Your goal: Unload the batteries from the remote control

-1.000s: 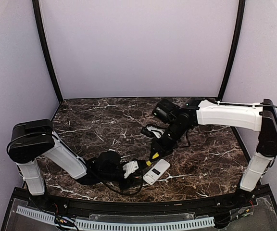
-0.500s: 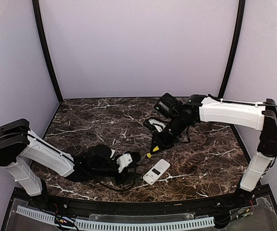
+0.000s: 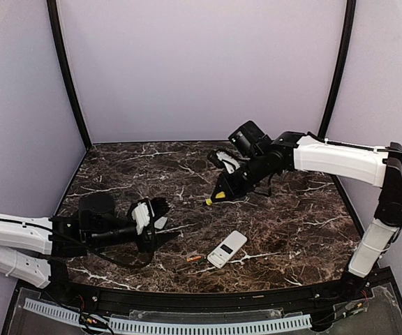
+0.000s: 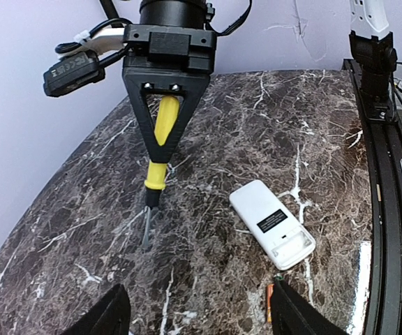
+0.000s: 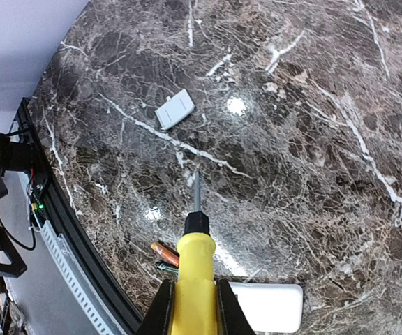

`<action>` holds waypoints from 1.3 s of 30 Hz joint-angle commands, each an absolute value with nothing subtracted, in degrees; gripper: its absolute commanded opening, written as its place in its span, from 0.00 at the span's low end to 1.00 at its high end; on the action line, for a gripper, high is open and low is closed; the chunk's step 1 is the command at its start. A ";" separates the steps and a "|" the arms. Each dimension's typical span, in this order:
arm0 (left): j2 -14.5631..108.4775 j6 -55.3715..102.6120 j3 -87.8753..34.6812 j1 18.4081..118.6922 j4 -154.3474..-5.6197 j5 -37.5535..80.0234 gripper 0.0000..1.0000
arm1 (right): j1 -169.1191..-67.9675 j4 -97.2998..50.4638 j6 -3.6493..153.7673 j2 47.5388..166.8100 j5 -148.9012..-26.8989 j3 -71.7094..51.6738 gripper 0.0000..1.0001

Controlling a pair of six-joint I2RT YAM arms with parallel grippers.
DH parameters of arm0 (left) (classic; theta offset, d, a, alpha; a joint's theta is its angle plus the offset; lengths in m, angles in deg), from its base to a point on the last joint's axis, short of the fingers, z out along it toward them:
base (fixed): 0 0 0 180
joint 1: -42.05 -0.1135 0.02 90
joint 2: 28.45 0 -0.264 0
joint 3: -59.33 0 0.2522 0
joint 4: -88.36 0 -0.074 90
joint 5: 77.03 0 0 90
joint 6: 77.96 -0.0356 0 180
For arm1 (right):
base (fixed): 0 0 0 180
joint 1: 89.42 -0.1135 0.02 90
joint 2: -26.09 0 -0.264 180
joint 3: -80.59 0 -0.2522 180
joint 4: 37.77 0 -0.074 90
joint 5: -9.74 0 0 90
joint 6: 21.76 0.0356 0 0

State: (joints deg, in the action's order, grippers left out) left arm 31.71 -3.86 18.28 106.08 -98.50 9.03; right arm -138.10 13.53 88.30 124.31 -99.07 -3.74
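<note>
The remote (image 3: 227, 249) lies flat on the table (image 3: 117, 174) near the front edge, window face up. Two batteries lie on the marble just left of the remote, not touching it. The left gripper (image 3: 167, 222) sits low, farther left, with its fingers spread and empty. The right gripper (image 3: 220, 193) is behind the remote, clenched on a screwdriver (image 4: 160, 139) that points tip down. A white cover (image 5: 174, 109) lies well apart.

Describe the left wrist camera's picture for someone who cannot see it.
The right gripper holds a yellow-handled screwdriver pointing down at a dark marble table. Beside it lies a white remote control, with an orange battery near its end.
</note>
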 commanded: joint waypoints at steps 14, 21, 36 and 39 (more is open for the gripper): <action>24.16 -21.24 8.85 106.22 -78.57 9.35 0.69 | -138.00 7.00 78.24 121.13 -112.61 -4.95 0.00; 29.06 -24.43 3.32 106.21 -75.71 11.31 0.66 | -138.10 6.14 77.21 119.70 -114.41 -5.32 0.00; 41.99 -24.88 -3.38 104.48 -80.35 10.38 0.48 | -138.87 4.24 76.77 119.26 -118.86 -5.33 0.00; 43.71 -24.68 -3.84 104.22 -81.34 9.94 0.46 | -139.20 4.21 76.77 119.26 -119.27 -5.23 0.00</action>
State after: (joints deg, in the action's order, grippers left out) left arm 42.47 -24.89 -2.13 104.79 -79.42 10.49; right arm -138.52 6.03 77.48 120.66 -117.51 -5.12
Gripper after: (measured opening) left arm 0.466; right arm 0.136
